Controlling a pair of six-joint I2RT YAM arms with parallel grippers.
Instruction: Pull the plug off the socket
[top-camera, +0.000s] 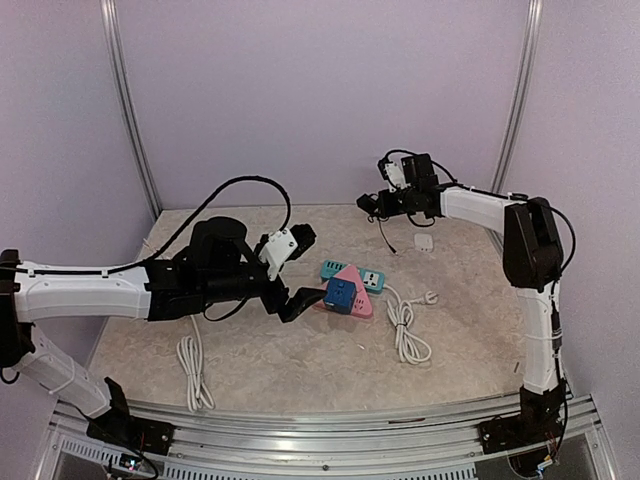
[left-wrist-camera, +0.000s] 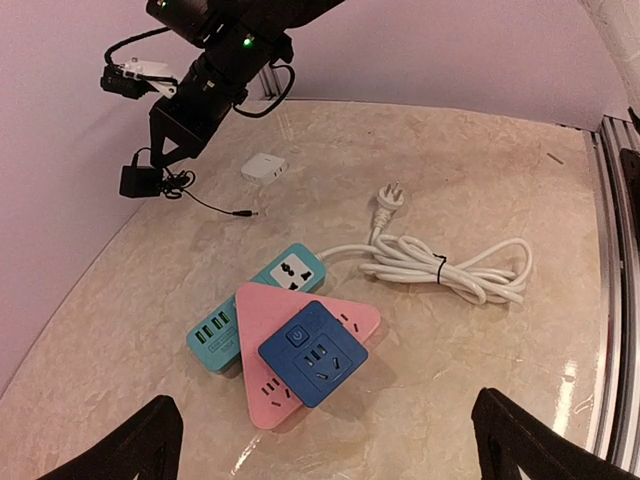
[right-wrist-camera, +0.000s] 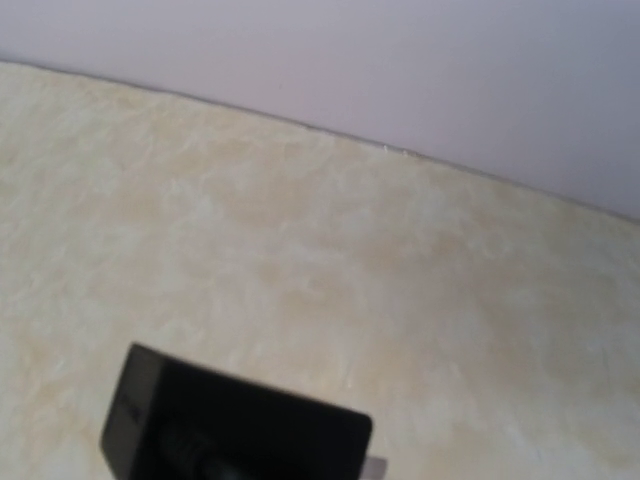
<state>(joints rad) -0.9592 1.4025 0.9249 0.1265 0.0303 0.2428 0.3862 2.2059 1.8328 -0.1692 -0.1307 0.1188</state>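
Observation:
A blue square socket block (left-wrist-camera: 313, 352) lies on a pink triangular socket (left-wrist-camera: 262, 305), which lies partly over a teal power strip (left-wrist-camera: 290, 268); the stack also shows in the top view (top-camera: 341, 293). My left gripper (left-wrist-camera: 325, 455) is open and empty, its fingers wide apart just short of the stack (top-camera: 303, 270). My right gripper (top-camera: 376, 204) is raised at the back of the table and shut on a black plug adapter (left-wrist-camera: 136, 181), whose thin lead hangs down to the table. The adapter fills the bottom of the right wrist view (right-wrist-camera: 235, 428).
A coiled white cable with its plug (left-wrist-camera: 450, 265) runs from the teal strip to the right (top-camera: 406, 328). A small white adapter (top-camera: 424, 242) lies at the back. Another white cable (top-camera: 192, 370) lies front left. Purple walls enclose the table.

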